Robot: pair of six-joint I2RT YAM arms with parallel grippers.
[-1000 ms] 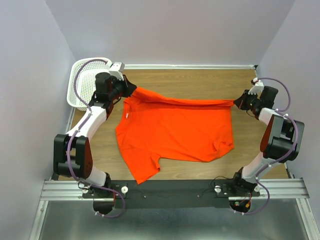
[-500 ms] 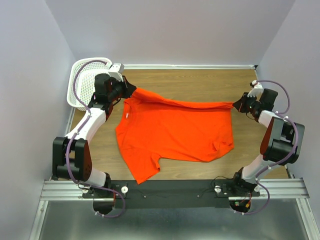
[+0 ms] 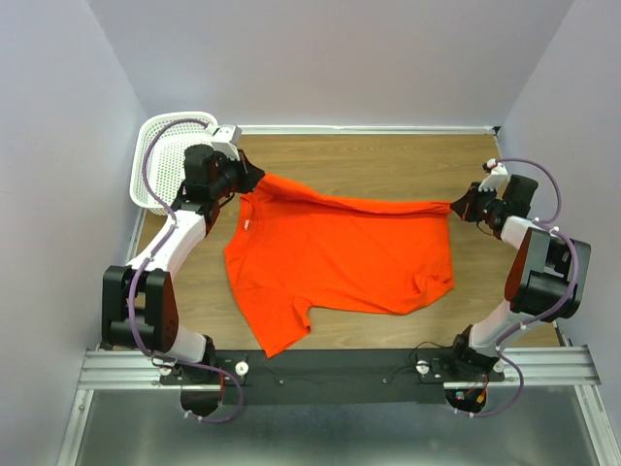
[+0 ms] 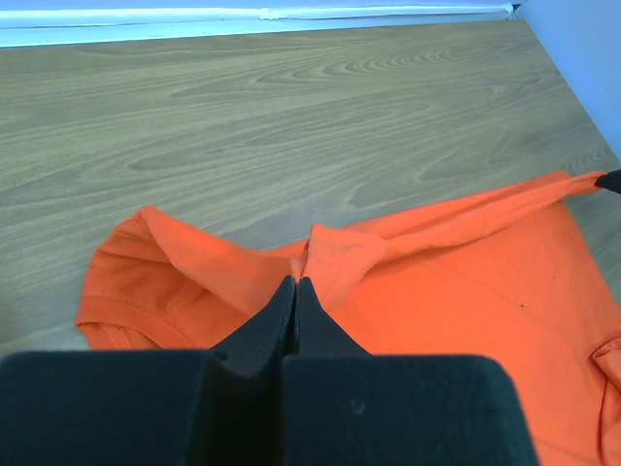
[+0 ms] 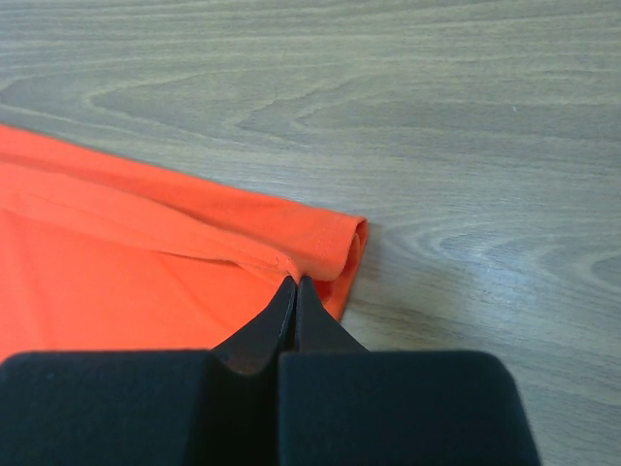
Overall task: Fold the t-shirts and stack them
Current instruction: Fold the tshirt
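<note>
orange-red fabric of the t-shirt (image 3: 340,254) is spread over the wooden bench (image 3: 388,160) and is stretched between the two hands. the left hand (image 3: 258,179) is clenched on a gathered fold of the cloth at the shoulder end. in the left wrist view its dark fingers (image 4: 262,335) are pressed together, with the fabric pinched at their tips and pulled into a small peak there. a hemmed opening is bunched just to the left of these tips; whether it is a sleeve or the collar cannot be told. a taut ridge of cloth is drawn from the tips away to the right.

the right hand (image 3: 458,205) is likewise clenched, grasping the hem corner of the t-shirt. in the right wrist view the rolled hem edge is caught at the fingertips, and bare wood is seen just beyond it and to its right.

between the two hands the far edge of the shirt is drawn into a straight, tight line. the rest of the garment is laid flat on the bench on the near side of both hands, with one sleeve trailing toward the arm bases on the left hand's side.

a white mesh basket (image 3: 155,175) is set just beside the left hand, on its outer side, apart from the shirt.
</note>
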